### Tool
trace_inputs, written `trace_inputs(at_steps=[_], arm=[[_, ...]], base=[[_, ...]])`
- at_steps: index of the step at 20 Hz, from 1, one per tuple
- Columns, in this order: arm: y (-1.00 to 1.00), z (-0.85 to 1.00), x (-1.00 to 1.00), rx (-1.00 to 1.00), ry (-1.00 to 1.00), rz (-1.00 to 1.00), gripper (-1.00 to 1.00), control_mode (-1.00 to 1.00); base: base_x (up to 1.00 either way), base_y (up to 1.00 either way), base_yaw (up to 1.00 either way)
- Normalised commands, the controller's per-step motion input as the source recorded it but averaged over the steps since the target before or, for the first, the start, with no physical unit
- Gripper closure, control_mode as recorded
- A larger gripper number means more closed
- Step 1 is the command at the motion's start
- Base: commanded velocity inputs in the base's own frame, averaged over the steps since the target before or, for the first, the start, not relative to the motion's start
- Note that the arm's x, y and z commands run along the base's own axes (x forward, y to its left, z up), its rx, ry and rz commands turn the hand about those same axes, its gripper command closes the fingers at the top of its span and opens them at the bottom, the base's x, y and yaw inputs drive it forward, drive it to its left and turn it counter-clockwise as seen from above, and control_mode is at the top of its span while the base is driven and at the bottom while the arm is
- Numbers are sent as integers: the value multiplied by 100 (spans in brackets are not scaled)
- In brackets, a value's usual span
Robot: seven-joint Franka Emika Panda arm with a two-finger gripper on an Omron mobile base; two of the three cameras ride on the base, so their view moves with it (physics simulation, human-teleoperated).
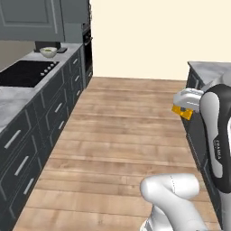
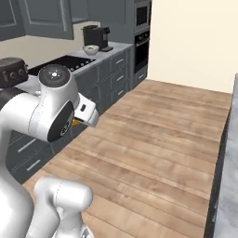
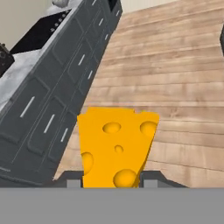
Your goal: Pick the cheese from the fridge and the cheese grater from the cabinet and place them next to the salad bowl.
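A small yellow-orange wedge of cheese [image 3: 116, 146], dotted with round holes, is being gripped by the tool [image 3: 111, 178] of a white robot arm; in the hand view the two dark finger tips are seen pressed against the wedge's lower sides, with the broad end of the wedge pointing away from the hand. The cheese is being carried in the air above a wooden plank floor [image 1: 131, 131], well apart from any counter. A pale whitish round salad bowl [image 1: 48, 52] is being shown far ahead and to the left of the tool, resting on the grey stone counter [image 1: 27, 92] beyond a black cooktop [image 1: 27, 72], just beside a dark coffee machine [image 2: 95, 36]. The cheese is judged to need carrying forward and leftward, across the aisle, toward that bowl.
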Motion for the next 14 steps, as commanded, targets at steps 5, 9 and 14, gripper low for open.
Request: trace_inputs(at_steps=[5, 9, 14], arm=[[0, 0, 0, 0, 0, 0, 100, 100], [0, 0, 0, 0, 0, 0, 100, 100], [0, 0, 0, 0, 0, 0, 100, 100]], base=[[94, 11, -1], [94, 15, 0], [94, 15, 0]])
